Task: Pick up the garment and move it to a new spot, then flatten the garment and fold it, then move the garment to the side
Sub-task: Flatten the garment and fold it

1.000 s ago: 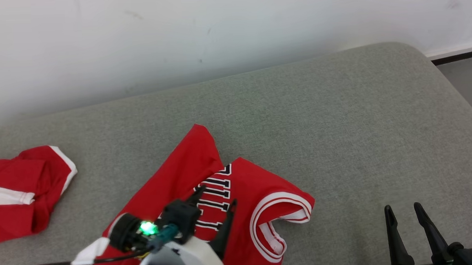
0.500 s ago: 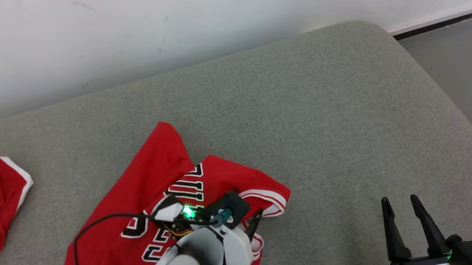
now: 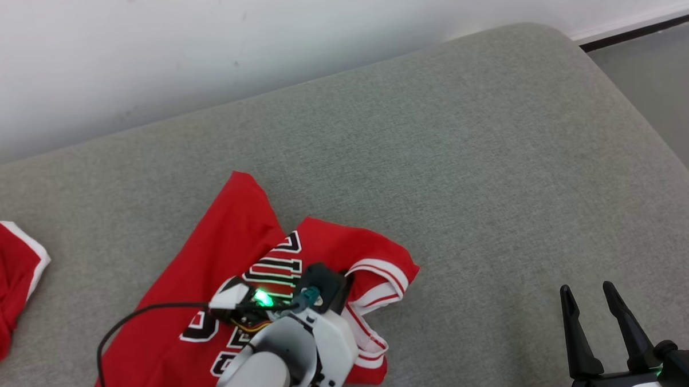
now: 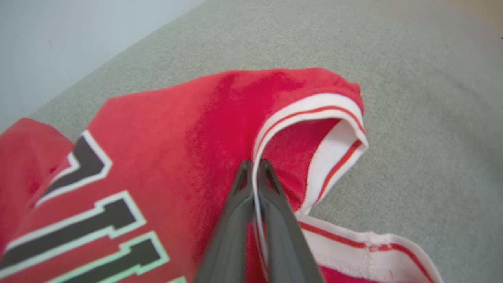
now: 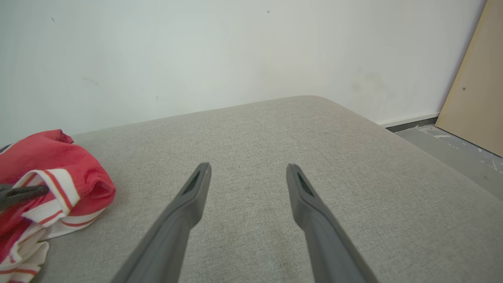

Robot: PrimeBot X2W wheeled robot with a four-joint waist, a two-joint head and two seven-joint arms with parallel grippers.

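Our left gripper point(image 4: 255, 164) has its fingers clenched on the white-and-red trim of the garment point(image 3: 231, 237). The garment lies crumpled on the grey cushion point(image 3: 480, 154), toward its near left, lettering up. Our right gripper point(image 5: 247, 173) hangs well apart to the right, fingers spread, holding nothing. Another red cloth point(image 3: 3, 268) lies at the far left.

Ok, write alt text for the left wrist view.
The left pincer is shut on the white, red-striped trim of a red jersey lying rumpled on a grey cushion. Black letters outlined in white cross the jersey's lower left; a pale wall shows at the top left.
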